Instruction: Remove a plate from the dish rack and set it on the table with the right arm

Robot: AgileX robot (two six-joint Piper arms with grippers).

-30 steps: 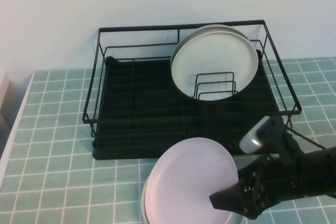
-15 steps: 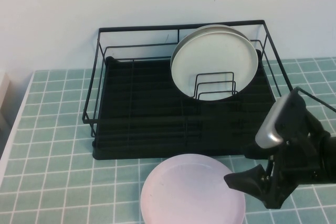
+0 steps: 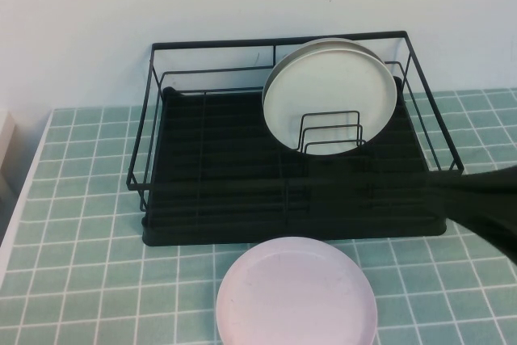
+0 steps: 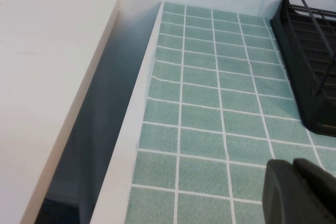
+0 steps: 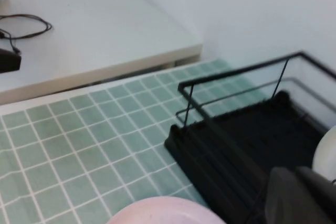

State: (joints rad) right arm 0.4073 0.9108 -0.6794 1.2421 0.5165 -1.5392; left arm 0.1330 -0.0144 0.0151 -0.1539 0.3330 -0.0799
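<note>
You see the plate [image 3: 296, 293] lying flat on the table [image 3: 81, 199], just in front of the dish rack [image 3: 218, 175] and touched by nothing. The right gripper [image 5: 302, 195] hangs above the rack's front right, jaws together and empty; the left gripper [image 4: 300, 190] sits off at the table's left, and you cannot tell its state. Judge the plate stiff, smooth, likely slippery and breakable; if you regrip, pinch the low raised rim, not the flat face
</note>
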